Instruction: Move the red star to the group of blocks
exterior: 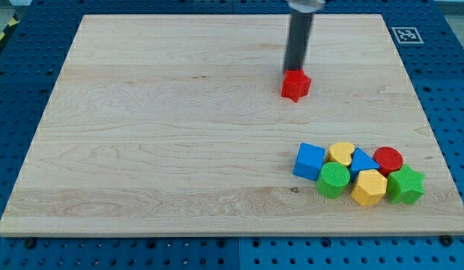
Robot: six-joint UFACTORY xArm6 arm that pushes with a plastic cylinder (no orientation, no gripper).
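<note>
Pale wooden board (179, 150) on blue perforated bench (457, 112). My tip (294, 70) holds nothing, touching small red star block (295, 85) from board's top side. Cluster of coloured blocks (360, 174) near bottom-right corner, well apart from star.

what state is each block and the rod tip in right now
red star: alone, apart from the group, flat on the wooden board
my tip: at the star's top edge, seemingly touching
blue cube: group's left end
yellow block: top row
blue triangle: middle
red cylinder: top right
green cylinder: bottom left
yellow hexagon: bottom middle
green star: right end
</note>
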